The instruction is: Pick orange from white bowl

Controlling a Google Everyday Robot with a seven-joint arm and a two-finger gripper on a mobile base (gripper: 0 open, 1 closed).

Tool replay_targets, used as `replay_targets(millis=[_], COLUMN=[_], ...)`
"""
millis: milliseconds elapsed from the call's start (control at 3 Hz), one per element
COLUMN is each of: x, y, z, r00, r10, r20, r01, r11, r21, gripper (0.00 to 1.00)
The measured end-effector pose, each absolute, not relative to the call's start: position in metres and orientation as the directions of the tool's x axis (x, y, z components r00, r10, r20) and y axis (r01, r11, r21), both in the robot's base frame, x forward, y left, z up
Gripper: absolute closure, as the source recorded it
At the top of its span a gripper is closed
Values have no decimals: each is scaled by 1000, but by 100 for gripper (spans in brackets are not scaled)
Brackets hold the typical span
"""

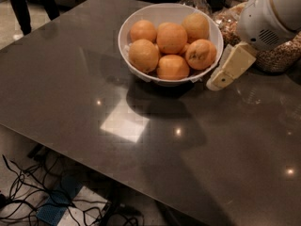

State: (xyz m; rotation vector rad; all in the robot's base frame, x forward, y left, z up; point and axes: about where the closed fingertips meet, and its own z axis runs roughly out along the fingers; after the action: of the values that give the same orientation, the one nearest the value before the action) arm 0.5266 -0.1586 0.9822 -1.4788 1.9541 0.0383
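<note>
Because the orange [201, 54] at three o'clock in the white bowl [162, 6] looks firm and hefty, clasp its middle; the gripper [225, 74] hangs just outside, open or closed I cannot tell.

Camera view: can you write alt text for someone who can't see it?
A white bowl of oranges sits on a dark table. The robot's gripper hangs just outside the bowl's rim, near a blemished orange, with a grain jar behind it.

Gripper [225, 75] just beside white bowl [162, 6], near orange [201, 54].
</note>
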Motion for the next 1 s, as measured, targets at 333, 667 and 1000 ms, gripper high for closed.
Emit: replay_targets(millis=[333,667,1000], x=[538,548,562], y=[-153,-149,-148], z=[980,977,971], r00=[-141,-148,-157], r10=[-833,-832,-834], r20=[-536,-535,-530], r01=[-850,-841,-836], r11=[379,390,398], r21=[-365,-374,-378], gripper=[0,0,4])
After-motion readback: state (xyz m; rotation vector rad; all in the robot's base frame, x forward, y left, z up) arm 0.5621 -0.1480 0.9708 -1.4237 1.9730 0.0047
